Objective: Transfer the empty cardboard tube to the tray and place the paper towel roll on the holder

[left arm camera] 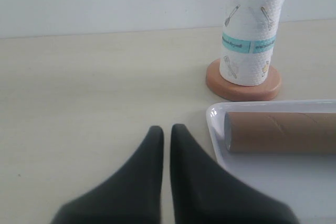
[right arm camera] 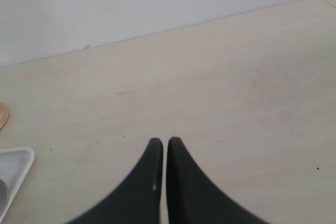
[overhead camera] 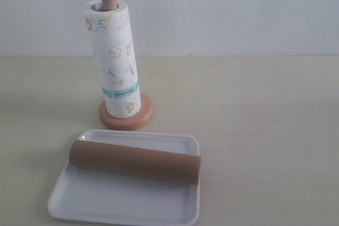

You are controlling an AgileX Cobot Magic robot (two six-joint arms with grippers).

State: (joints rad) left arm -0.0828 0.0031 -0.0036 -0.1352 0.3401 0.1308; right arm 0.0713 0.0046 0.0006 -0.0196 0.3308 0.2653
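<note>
Brown cardboard, plain and matte, forms the tube (overhead camera: 135, 161). It lies on its side across the tray (overhead camera: 122, 205), running roughly from nine o'clock to three o'clock in the exterior view, and its three o'clock end reaches the rim. The left wrist view shows a faint spiral seam along it and one hollow end.

The tray is glossy white with rounded corners and a low rim, and sits at about seven o'clock on the pale tabletop (overhead camera: 265, 130). Just beyond it, at its twelve o'clock, stands the wooden holder (overhead camera: 144, 116). The paper towel roll (overhead camera: 116, 62) is upright on the holder's round base, and the rod's rounded tip pokes out of the core. The roll is white, printed with small yellow and teal drawings, with a teal band near its lower end.

The left gripper (left arm camera: 166, 132) has its dark fingers pressed together on nothing, well above the tabletop. The right gripper (right arm camera: 165, 142) is likewise closed and empty over bare tabletop.
</note>
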